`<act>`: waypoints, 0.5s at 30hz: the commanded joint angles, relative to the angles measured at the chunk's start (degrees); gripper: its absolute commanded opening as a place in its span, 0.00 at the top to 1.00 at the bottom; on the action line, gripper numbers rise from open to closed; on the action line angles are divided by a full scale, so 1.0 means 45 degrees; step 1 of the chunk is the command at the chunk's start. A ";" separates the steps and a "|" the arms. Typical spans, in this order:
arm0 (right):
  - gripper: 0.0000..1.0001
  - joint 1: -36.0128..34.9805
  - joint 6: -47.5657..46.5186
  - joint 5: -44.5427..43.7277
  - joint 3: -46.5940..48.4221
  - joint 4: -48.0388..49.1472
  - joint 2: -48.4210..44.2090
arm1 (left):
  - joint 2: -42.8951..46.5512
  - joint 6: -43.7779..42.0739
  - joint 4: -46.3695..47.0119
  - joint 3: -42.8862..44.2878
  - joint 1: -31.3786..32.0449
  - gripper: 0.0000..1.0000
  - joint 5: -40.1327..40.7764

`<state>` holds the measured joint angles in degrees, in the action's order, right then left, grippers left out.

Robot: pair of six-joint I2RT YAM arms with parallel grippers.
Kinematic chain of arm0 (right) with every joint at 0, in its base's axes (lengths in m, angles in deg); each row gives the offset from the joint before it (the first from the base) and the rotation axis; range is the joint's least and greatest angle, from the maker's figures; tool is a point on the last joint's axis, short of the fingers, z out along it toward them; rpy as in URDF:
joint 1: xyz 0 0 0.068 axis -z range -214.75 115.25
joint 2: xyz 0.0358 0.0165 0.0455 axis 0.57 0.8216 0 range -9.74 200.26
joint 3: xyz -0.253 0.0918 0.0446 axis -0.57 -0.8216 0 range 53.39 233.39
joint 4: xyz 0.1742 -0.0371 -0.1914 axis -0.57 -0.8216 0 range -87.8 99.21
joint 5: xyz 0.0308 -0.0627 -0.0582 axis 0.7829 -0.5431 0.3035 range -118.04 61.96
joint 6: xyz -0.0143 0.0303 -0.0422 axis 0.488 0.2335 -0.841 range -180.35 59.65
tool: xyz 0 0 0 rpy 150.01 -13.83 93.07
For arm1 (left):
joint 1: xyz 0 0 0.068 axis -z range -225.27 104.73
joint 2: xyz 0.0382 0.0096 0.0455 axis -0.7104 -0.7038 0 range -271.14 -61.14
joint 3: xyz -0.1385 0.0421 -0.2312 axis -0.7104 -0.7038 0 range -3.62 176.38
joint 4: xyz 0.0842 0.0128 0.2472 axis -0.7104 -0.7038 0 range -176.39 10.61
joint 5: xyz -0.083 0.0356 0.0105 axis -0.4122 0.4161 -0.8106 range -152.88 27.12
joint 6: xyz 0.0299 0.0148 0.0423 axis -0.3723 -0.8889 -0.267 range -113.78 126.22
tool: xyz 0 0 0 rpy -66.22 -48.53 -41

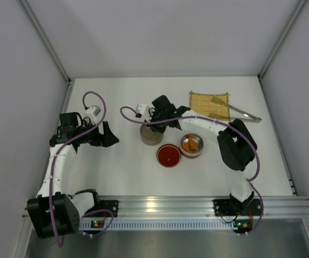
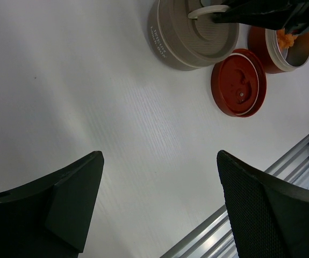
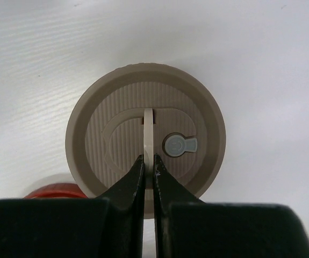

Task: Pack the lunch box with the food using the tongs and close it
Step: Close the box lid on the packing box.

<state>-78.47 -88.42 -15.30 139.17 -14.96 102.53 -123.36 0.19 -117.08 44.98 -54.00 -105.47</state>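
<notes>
R fingers (image 3: 135, 180) of the right gripper (image 3: 149, 167) are pinched tight on the thin flip-up handle (image 3: 148, 129), which stands upright in the mid of the beige lid (image 3: 111, 134). The lid sits flat on its beige tub (image 2: 167, 45), centre of the top view. Lid looks like hard ribbed plastic: prob. light and stiff, not fragile. The handle is a narrow tab, so a pinch there likely lets the lid swing or tilt if lifted fast. Left gripper (image 2: 159, 158) is spread wide w/ nothing between the jaws, over bare table (image 1: 116, 97) at left-centre and well apart from the tub. Just below-right of the tub lie a red lid (image 1: 169, 155), flat, and an open bowl (image 1: 181, 145) w/ orange fried pieces (image 1: 193, 144) inside; these look small, light, maybe crumbly. Sushi rolls aren't visible; can't tell where they are. Tongs (image 1: 244, 112) lie untouched at upper right, tips on the yellow mat (image 1: 202, 102), joined end off its right edge. Slim, springy metal, prob. slippery and low to the table; best taken approx mid-length across both arms so a squeeze closes the tips.
</notes>
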 commanded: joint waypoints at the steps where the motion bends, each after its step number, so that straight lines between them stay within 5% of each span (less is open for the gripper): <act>1: 1.00 -0.0401 0.0399 0.0197 -0.0897 -0.0529 0.0911 | 0.0252 -0.0264 0.1228 0.0001 0.0065 0.09 0.0284; 15: 1.00 0.0165 0.1453 0.2498 0.0370 -0.1406 -0.0945 | -0.0080 0.0419 0.1305 0.0255 0.0046 0.07 -0.0281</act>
<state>-78.50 -84.40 -9.77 138.56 -17.19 101.42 -123.56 1.42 -114.83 44.96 -53.89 -104.68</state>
